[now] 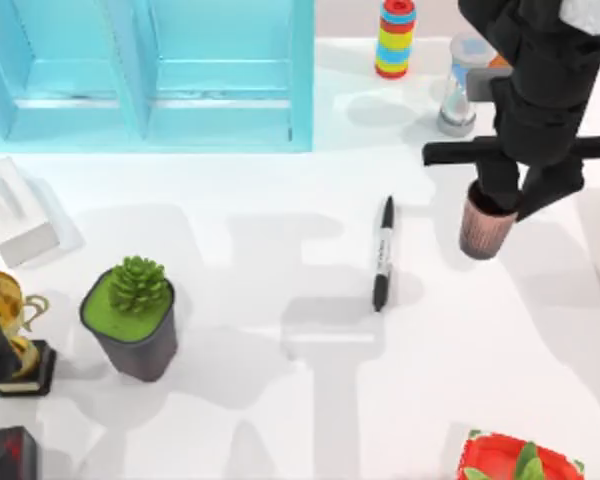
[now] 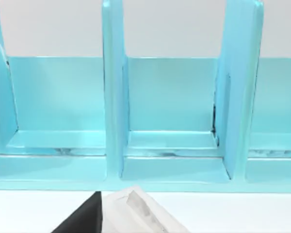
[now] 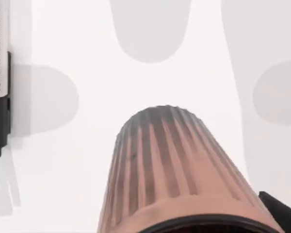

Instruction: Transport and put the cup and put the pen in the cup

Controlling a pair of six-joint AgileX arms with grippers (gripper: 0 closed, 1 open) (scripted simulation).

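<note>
Top view, big stuff first: white table (image 1: 280, 420), blue shelf unit (image 1: 150, 70) at the back, right arm over the table's right side. Its right gripper (image 1: 515, 195) sits at the rim of the cup (image 1: 483, 228), the two fingers (image 1: 498, 182) straddling the rim edge, one inside-ish, one outside. Jaws look clamped on the cup rim, likely gripping it so it can be carried upright. Cup hangs directly under the jaws, leaning a bit; cannot tell if its base is touching the table or just lifted.

Right wrist view backs this up: ribbed cup wall (image 3: 174, 170) runs straight out from the jaws, dark rim closest to the camera, one black fingertip (image 3: 281, 211) beside the rim.

Pen (image 1: 382, 252) lies flat on the table, well apart from the jaws, off toward the table's left of the cup, untouched. My guess is it's left for after the cup gets set down, since the open mouth has to be upright and clear first.

Left arm is parked at the table's far left edge; left wrist view faces the shelf bays, with a white box (image 2: 136, 213) just below. Left jaws: cannot tell.
</note>
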